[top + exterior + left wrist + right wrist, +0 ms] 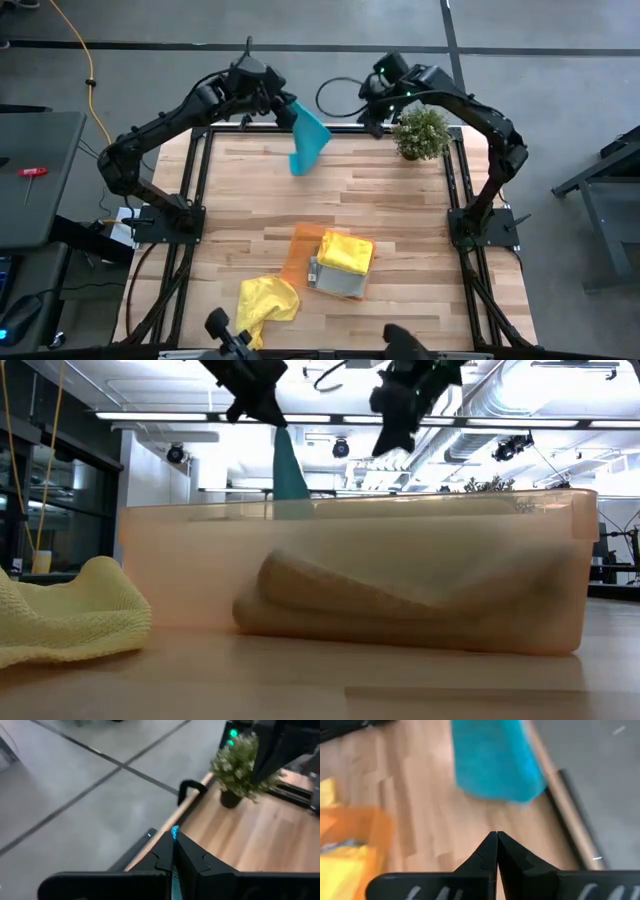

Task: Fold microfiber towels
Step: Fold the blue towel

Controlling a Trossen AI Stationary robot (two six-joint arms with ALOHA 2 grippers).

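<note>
A: Risk? You had the left claw (pixel 283 108) pinching just one edge of the blue towel (pixel 309 145), hanging over the surface's (pixel 400 215) far side. A thin grip like that could slip, and the towel would drop crumpled.

B: And the right claw (pixel 372 112)?

A: Pressed together, empty, raised beside the plant (pixel 421 132); the towel dangled ahead of it, apart. Your yellow towel (pixel 346 251) sat in the orange tray (pixel 303 247), another one (pixel 266 302) beside it.
</note>
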